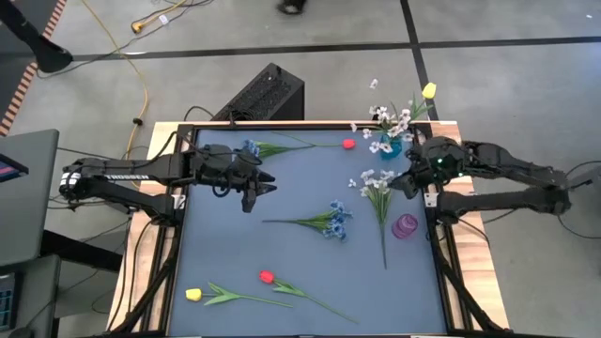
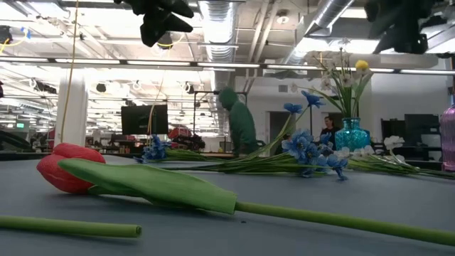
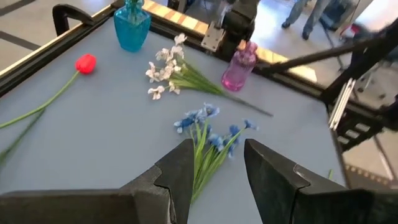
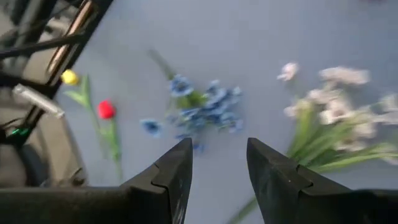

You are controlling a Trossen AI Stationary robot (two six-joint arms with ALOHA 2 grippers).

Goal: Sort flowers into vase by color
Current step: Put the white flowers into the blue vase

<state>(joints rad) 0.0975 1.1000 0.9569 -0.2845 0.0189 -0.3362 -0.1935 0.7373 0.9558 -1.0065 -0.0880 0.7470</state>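
Note:
My left gripper hovers open over the table's left middle, above and to the left of a blue flower cluster lying flat on the mat. My right gripper hovers open over a white spray lying at the right; both flowers show below its fingers in the right wrist view. A turquoise vase at the far right holds white sprays and a yellow bud. A purple vase stands at the right edge. Neither gripper holds anything.
Another blue flower and a red bud lie near the far edge. A red bud and a yellow bud lie on their stems near the front edge. A person stands in the room beyond the table.

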